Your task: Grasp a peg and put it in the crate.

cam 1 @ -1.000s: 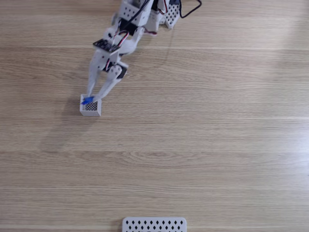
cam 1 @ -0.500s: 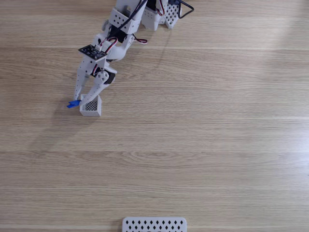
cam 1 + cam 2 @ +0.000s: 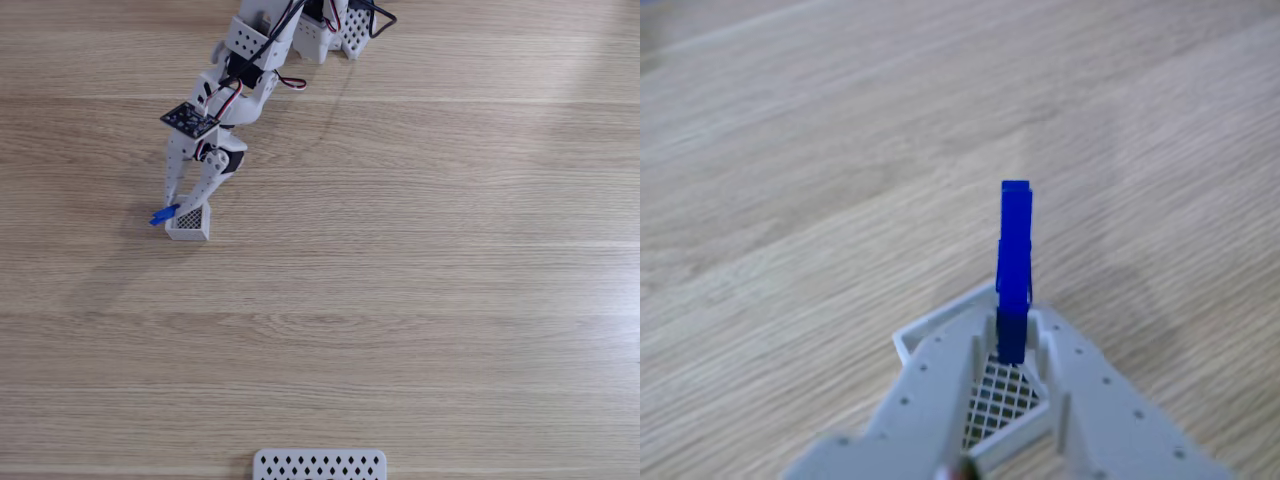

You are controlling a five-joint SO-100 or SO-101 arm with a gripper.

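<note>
In the fixed view the small white crate [image 3: 190, 233] sits on the wooden table at the left, with its mesh bottom showing. My gripper [image 3: 177, 209] reaches down from the top over the crate's left wall, shut on the blue peg [image 3: 162, 215]. The peg sticks out to the left past that wall. In the other view the peg [image 3: 1014, 250] is pinched at one end between my two white fingers [image 3: 940, 385] and points away beyond the crate's rim [image 3: 915, 337]. The mesh bottom lies right under the gripper [image 3: 1012, 338].
A wide flat white panel with diamond-shaped holes [image 3: 320, 465] lies at the bottom edge of the fixed view. The arm's base and cables [image 3: 320, 25] stand at the top. Bare wooden tabletop stretches to the right and below.
A second ago the peg hung over the crate's inside. The gripper then swung left with it, and has since eased slightly back right, so the peg sticks out over the left wall.
</note>
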